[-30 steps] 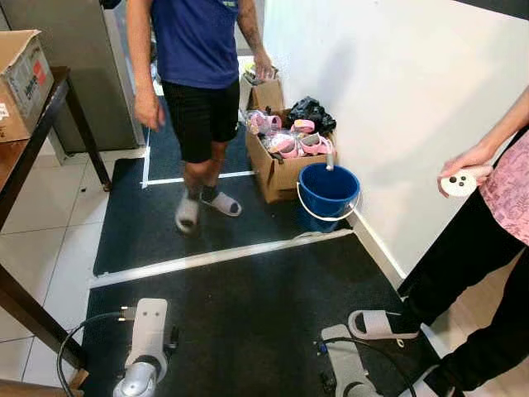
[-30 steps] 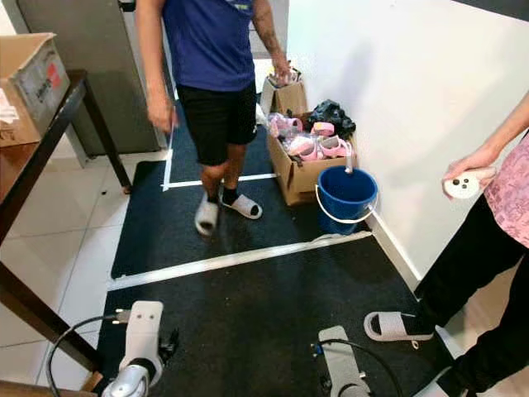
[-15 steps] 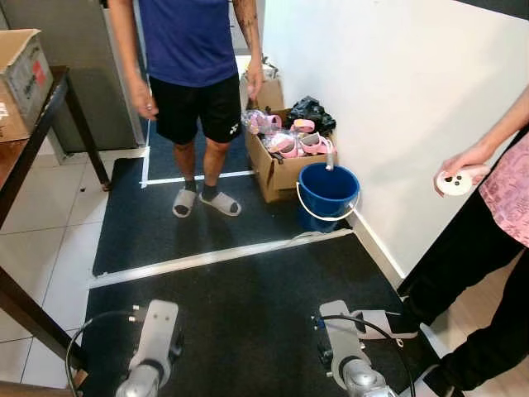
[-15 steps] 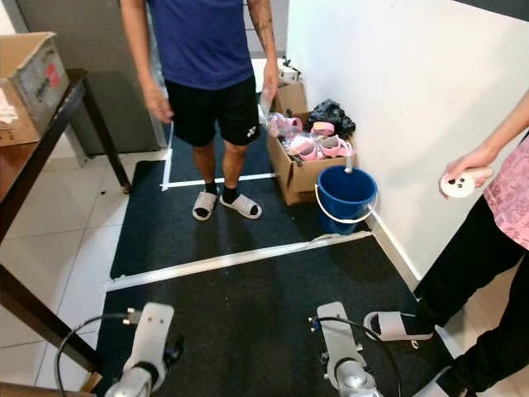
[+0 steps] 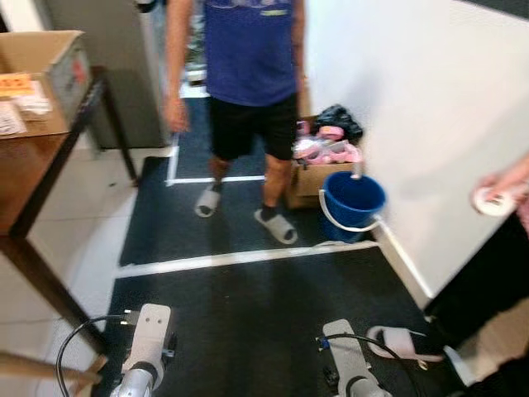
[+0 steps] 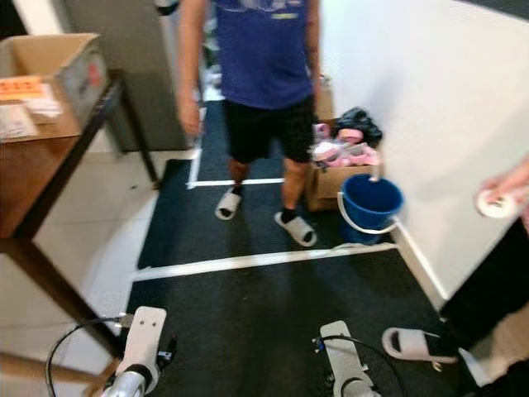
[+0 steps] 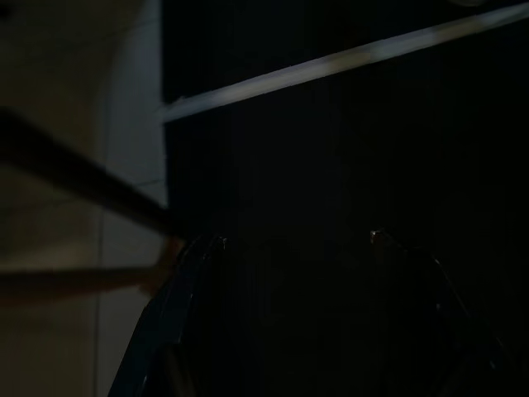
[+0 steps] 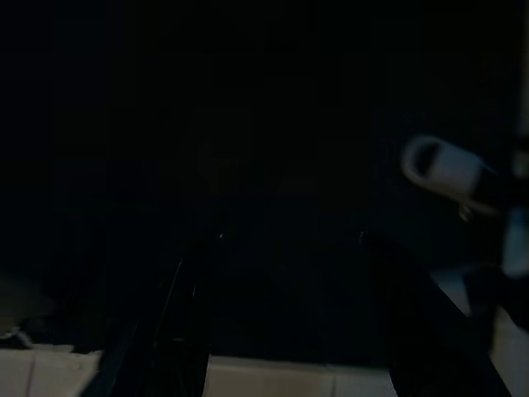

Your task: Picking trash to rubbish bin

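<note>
A blue bucket (image 5: 351, 203) with a white handle stands on the dark mat against the white wall. Right behind it is a cardboard box (image 5: 318, 178) heaped with pink things and a black bag. My two arms hang low at the near edge of the eye views, the left arm (image 5: 146, 343) and the right arm (image 5: 349, 372). In the dark left wrist view my left gripper (image 7: 293, 240) is open over the mat, nothing between its fingers. My right gripper (image 8: 289, 238) is open too, above dark mat.
A person in a blue shirt (image 5: 248, 66) stands mid-stride on the mat just left of the bucket. At the right a hand holds a white controller (image 5: 494, 201), with a slippered foot (image 5: 401, 341) near my right arm. A wooden table (image 5: 33, 174) with a carton (image 5: 45, 78) is on the left.
The whole picture has shifted, so the camera has turned. The person in blue has stepped forward, one foot now closer to the bucket. Both arms hang much as before.
</note>
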